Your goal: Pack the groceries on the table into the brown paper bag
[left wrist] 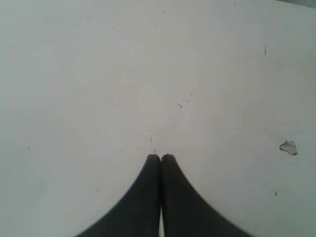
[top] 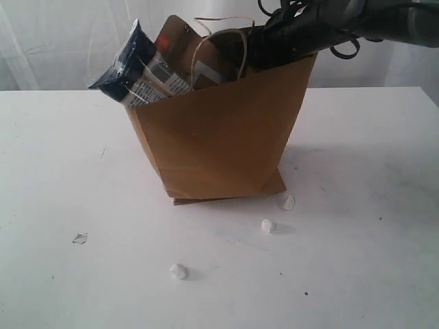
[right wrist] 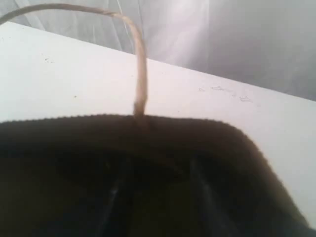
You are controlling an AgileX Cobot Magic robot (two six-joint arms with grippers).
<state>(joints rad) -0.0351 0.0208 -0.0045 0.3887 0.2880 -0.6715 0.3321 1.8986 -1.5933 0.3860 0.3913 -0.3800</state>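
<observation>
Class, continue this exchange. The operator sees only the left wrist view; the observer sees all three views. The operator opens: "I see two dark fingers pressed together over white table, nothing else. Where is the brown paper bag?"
Observer: In the exterior view the brown paper bag stands near the middle of the table, mouth open.
Operator: Is anything in it?
Observer: A long blue-white packet sticks out over the bag's rim, on the left in the exterior view.
Operator: Where is the other arm?
Observer: The right arm reaches down into the bag's mouth; its fingers are lost in the dark inside.
</observation>
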